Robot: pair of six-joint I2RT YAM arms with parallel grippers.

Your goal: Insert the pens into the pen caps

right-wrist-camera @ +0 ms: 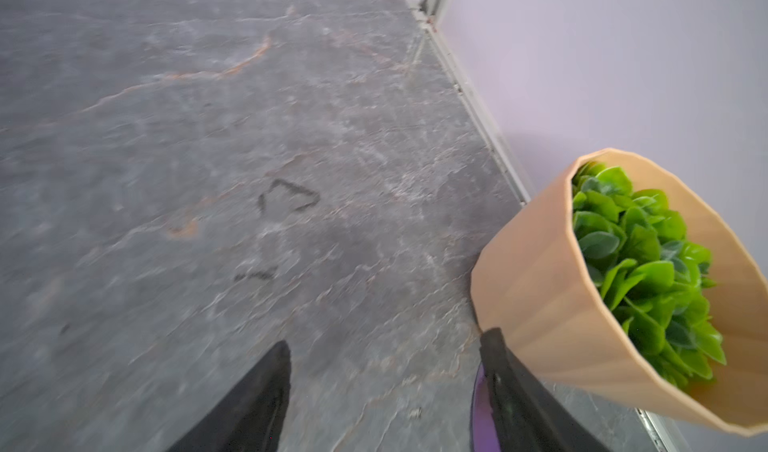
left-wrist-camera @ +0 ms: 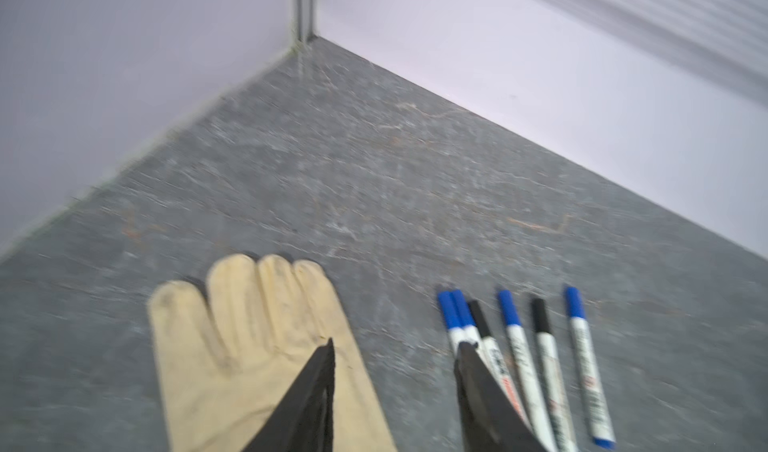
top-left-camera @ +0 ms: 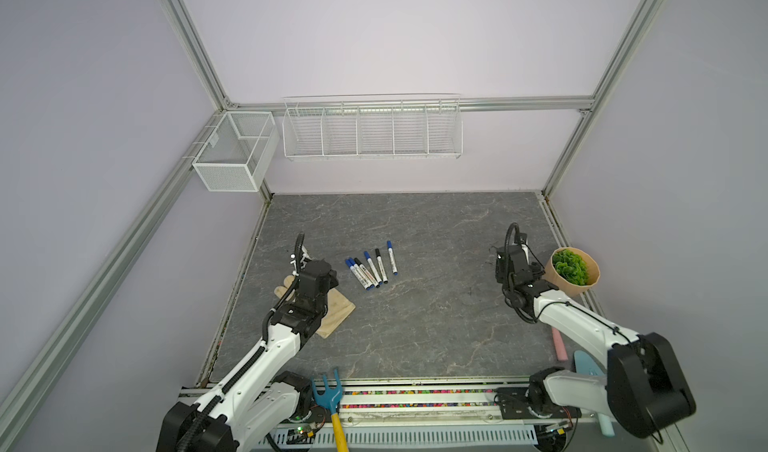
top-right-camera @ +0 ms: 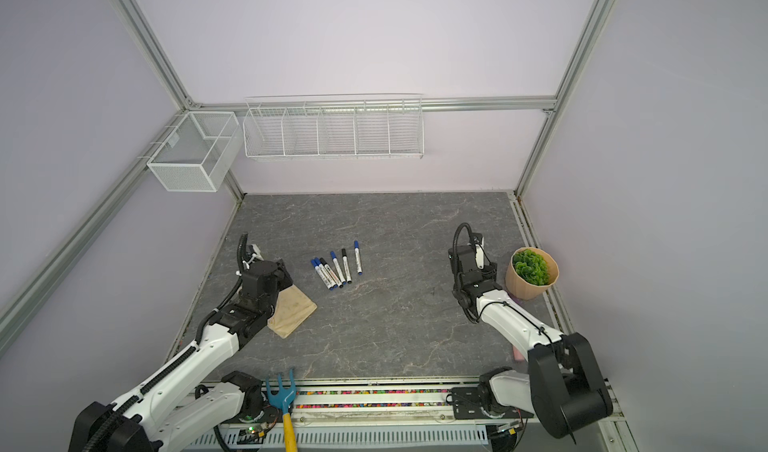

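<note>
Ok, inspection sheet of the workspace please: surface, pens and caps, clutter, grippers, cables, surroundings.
Surface: grey stone-pattern table, dark marks by the right gripper.
Job's things: six pens in a row mid-table, all wearing pen caps, four blue, two black.
Clutter: beige glove under left arm; potted plant beside right gripper; garden fork at front edge; pink object by right arm.
Grippers: left gripper open, empty; right gripper open, empty.
Cables: black cable loops on both wrists, clear of the pens.
Surroundings: two white wire baskets on the walls.
</note>
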